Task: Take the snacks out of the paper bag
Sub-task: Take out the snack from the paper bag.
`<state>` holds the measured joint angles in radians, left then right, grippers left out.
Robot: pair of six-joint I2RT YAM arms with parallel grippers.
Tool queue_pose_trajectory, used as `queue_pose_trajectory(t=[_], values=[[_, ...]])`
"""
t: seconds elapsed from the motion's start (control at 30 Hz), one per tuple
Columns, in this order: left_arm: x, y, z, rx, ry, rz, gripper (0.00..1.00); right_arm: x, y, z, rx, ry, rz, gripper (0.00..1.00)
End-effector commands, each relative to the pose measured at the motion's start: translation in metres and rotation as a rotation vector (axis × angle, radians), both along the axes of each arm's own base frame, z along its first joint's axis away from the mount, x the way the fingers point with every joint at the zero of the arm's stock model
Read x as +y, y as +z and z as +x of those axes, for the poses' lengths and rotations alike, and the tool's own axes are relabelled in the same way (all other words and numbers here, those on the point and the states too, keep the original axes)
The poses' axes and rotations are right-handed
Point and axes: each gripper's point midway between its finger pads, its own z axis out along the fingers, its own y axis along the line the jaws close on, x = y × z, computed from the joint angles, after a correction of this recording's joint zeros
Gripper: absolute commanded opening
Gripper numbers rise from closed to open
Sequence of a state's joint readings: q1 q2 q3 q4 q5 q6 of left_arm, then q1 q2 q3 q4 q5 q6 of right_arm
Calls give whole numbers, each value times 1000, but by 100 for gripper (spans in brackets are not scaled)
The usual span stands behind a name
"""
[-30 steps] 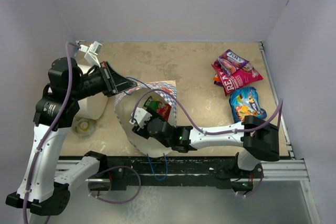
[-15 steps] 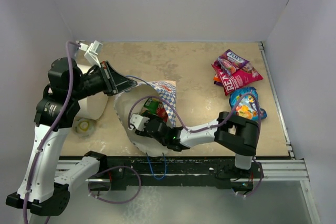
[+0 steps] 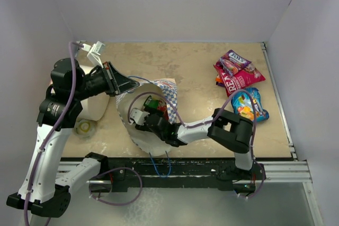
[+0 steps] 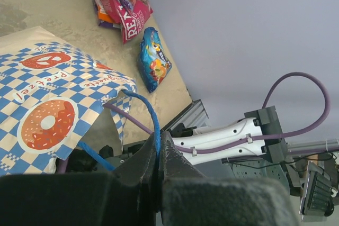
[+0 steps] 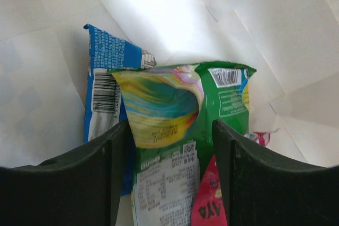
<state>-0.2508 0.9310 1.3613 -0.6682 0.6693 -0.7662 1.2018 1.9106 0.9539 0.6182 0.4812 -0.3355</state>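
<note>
The paper bag (image 3: 168,89), blue-and-white checkered with a cream inside (image 5: 159,14), lies on its side with its mouth toward the arms. My left gripper (image 3: 128,83) is shut on its blue cord handle (image 4: 151,115) and holds the upper side up. My right gripper (image 3: 143,115) is inside the bag, open. Its fingers (image 5: 85,183) stand on either side of a green snack packet (image 5: 212,109). A blue packet (image 5: 108,62) and a red one (image 5: 212,205) lie beside it. Outside, red and purple snacks (image 3: 235,71) and a blue one (image 3: 249,104) lie at the right.
A large white cylinder (image 3: 95,107) stands under the left arm, with a small round lid (image 3: 85,127) in front of it. Walls close off the back and both sides. The metal rail (image 3: 185,169) runs along the near edge.
The right arm has folded at the elbow and swung left, pushing its gripper deeper into the bag. The left gripper has kept its hold on the handle.
</note>
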Motion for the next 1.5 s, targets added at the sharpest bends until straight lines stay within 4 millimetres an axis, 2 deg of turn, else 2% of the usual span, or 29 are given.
queue_pose_trajectory(t=[0.0,0.07,0.1,0.17,0.33,0.5,0.6,0.7,1.0,1.13,1.37,1.47], values=[[-1,12,-3,-62,-15,-17,0,20,29,22,-83,-28,70,66],[0,12,-4,-60,-7,-20,0,22,30,28,-102,-35,54,65],[1,11,-4,-58,-3,-21,0,24,29,30,-108,-35,44,59],[1,12,-5,-58,2,-23,0,28,27,33,-98,-17,25,39],[2,9,-3,-44,11,-16,0,28,39,32,-90,-8,38,19],[5,4,-3,-29,34,-9,0,19,56,20,-40,8,61,12],[6,-1,-2,-16,36,3,0,26,67,2,36,104,90,4],[5,0,-2,-23,32,7,0,31,85,-20,88,190,169,3],[7,5,3,-22,51,20,0,28,134,-64,237,330,282,0],[10,5,8,-11,79,34,0,16,166,-81,266,372,351,0],[13,-1,17,26,106,76,0,-10,197,-117,353,454,397,0],[13,-6,22,47,114,79,0,-27,226,-123,351,440,473,0]])
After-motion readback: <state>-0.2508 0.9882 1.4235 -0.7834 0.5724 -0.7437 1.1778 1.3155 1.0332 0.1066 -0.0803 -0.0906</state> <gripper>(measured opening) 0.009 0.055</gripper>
